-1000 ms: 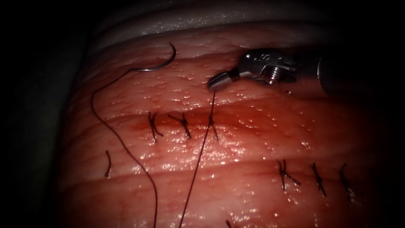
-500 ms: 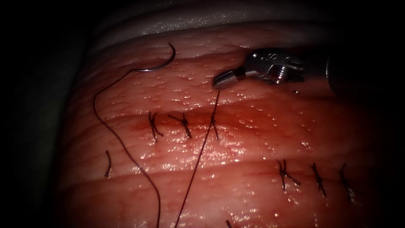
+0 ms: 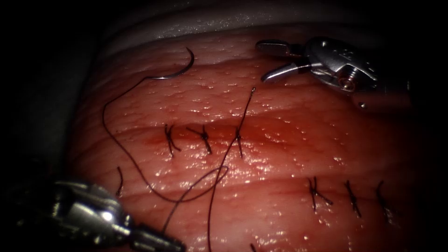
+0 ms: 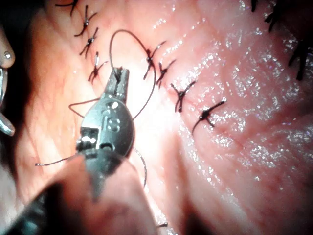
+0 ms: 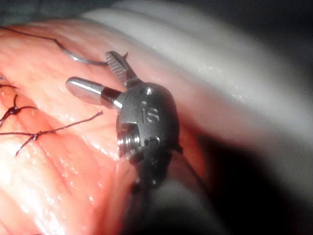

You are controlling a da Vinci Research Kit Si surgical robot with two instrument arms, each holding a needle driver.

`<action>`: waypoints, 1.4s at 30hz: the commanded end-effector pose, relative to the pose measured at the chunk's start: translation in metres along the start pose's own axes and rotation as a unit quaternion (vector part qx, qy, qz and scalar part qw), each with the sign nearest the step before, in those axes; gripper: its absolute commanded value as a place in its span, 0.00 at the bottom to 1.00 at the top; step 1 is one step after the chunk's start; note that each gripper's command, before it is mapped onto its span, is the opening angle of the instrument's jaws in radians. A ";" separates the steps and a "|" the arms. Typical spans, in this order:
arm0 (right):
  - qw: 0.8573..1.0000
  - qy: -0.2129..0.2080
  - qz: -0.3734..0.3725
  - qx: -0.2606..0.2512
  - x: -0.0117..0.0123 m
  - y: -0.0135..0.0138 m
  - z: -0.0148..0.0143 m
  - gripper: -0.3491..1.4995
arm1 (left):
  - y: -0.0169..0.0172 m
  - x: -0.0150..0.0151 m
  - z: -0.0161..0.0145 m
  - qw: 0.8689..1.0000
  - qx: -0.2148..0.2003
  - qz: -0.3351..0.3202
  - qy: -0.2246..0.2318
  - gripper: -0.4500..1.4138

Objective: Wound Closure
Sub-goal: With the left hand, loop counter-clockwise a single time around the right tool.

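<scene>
The curved needle lies free on the tissue at the upper left, held by neither tool. Its thread trails down and loops to my left tool, which is shut on the thread at the lower left. A thread tail stands up loose from the third stitch. My right tool hovers above and right of that tail, jaws wide open and holding nothing. The right wrist view shows its open jaws, the right tool, with the needle beyond.
Two more knotted stitches cross the upper cut, where red fluid pools. A lower row of stitches sits at the right and a single one at the left. The pale tissue edge runs behind.
My right tool opened, let go of the thread tail and moved up and to the right. The left tool came into view at the lower left, and the thread now forms a loop.
</scene>
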 end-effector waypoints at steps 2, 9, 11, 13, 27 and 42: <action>1.000 0.002 -0.004 0.000 -0.0006 -0.0007 0.0004 0.84 | -0.0020 -0.0014 0.0000 0.999 0.032 -0.012 0.008 0.00; 1.000 0.004 -0.015 -0.002 -0.0020 -0.0037 0.0003 0.54 | -0.0075 -0.0035 -0.0020 0.993 0.112 -0.033 0.011 0.00; 1.000 0.003 -0.018 -0.008 -0.0023 -0.0047 0.0003 0.22 | -0.0088 -0.0041 -0.0022 0.992 0.122 -0.040 0.005 0.00; 1.000 0.002 -0.020 -0.015 -0.0025 -0.0056 0.0004 0.02 | -0.0098 -0.0046 -0.0022 0.991 0.127 -0.040 0.002 0.00; 0.995 0.095 -0.010 -0.033 -0.0008 -0.0102 0.0032 0.00 | -0.0133 -0.0126 0.0010 0.985 0.150 -0.059 -0.054 0.00; 0.962 0.259 0.013 -0.082 0.0026 -0.0111 0.0032 0.00 | -0.0078 -0.0187 0.0062 0.981 0.145 -0.049 -0.121 0.00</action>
